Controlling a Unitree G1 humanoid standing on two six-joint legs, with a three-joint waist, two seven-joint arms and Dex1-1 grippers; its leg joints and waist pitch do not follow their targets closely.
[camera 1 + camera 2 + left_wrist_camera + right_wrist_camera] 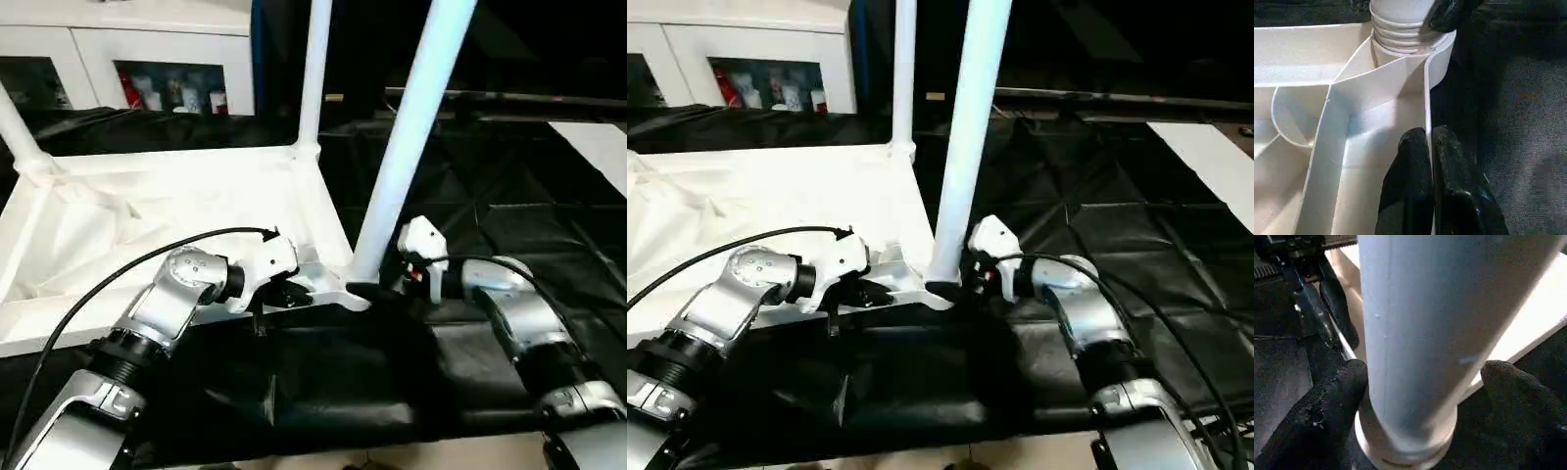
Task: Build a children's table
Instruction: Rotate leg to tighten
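Note:
The white table top [147, 215] lies upside down on black cloth, ribs facing up. A white leg [411, 127] stands in its near right corner socket [1405, 44]. My right gripper [1420, 382] is closing around the base of this leg, one black finger [1337, 401] at one side of it and the other [1518, 391] at its opposite side. My left gripper [1429, 142] is shut on the top's thin rim wall [1426, 98] a little short of that corner. Two more legs stand in the back right [313, 78] and back left [15, 127] corners.
A white cabinet [147, 59] with glass doors stands behind the table top. Black cloth [509, 196] covers the floor to the right, with a white panel [598, 142] at its far right edge. Black cables run along both silver forearms.

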